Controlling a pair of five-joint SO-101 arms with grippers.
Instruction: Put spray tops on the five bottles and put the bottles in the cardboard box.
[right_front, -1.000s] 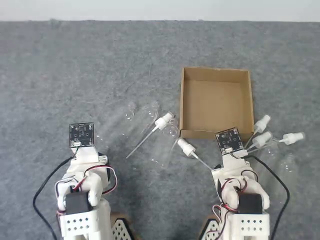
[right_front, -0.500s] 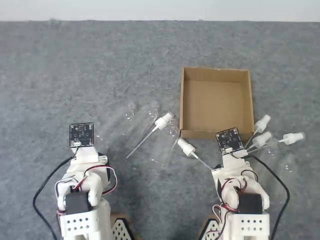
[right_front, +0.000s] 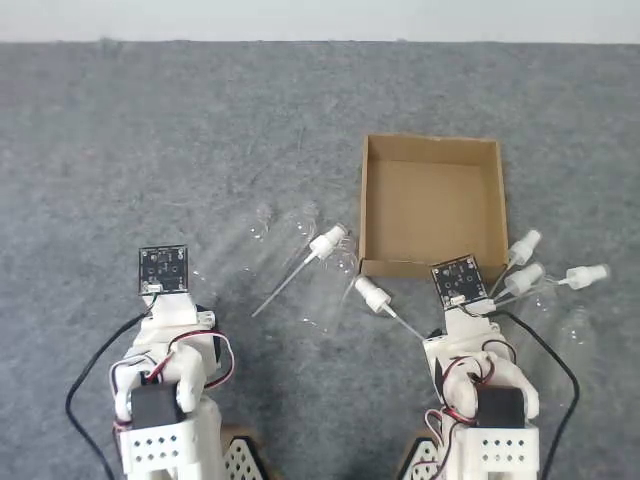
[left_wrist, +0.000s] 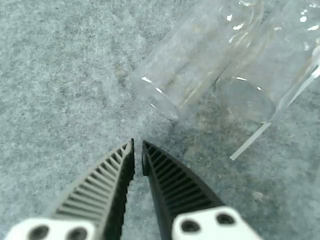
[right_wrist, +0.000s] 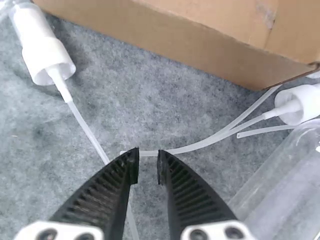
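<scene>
Grey carpet (right_wrist: 150, 105) under right pincer (right_wrist: 148, 167), tips slightly apart — spray top (right_wrist: 42, 47), cardboard box (right_wrist: 200, 45) beyond.

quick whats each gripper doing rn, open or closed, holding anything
Left gripper: shut, holding nothing.
Right gripper: slightly open, holding nothing.

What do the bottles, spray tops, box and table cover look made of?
Bottles: clear glossy plastic, probably; the cover shows through and highlights glint.
Spray tops: opaque white plastic, smooth, with thin translucent dip tubes.
Box: brown matte cardboard, fibrous cut edge.
Table cover: grey felt-like fabric, fuzzy and mottled.
</scene>
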